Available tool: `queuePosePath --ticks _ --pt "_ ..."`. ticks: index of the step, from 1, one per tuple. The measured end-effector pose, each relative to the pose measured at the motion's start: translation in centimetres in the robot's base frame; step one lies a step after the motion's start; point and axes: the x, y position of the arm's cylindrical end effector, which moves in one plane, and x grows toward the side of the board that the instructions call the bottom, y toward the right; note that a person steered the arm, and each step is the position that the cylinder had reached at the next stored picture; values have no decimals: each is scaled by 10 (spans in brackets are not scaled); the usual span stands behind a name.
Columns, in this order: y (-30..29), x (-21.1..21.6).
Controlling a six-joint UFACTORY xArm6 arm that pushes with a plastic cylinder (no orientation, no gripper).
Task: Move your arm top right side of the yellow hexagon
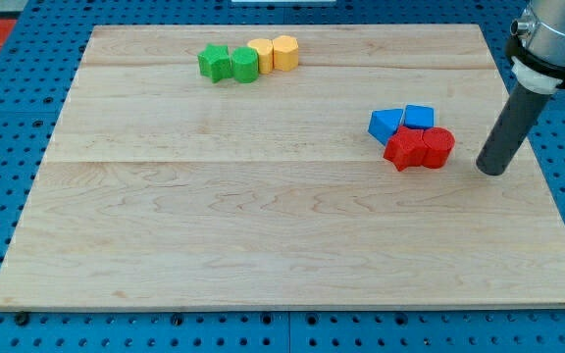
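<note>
The yellow hexagon sits near the view's top, at the right end of a row with a second yellow block, a green block and a green star. My tip rests on the board at the view's right, far down and to the right of the yellow hexagon. It stands just right of a red block, with a small gap between them.
A cluster lies at the view's right: two blue blocks and a red star-like block beside the red block. The wooden board lies on a blue pegboard; its right edge is close to my tip.
</note>
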Motion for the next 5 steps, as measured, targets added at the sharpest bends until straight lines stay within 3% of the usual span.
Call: queuePosePath --ticks 3,4,5 --pt "32 -3" --pt "36 -103" --pt "25 -170"
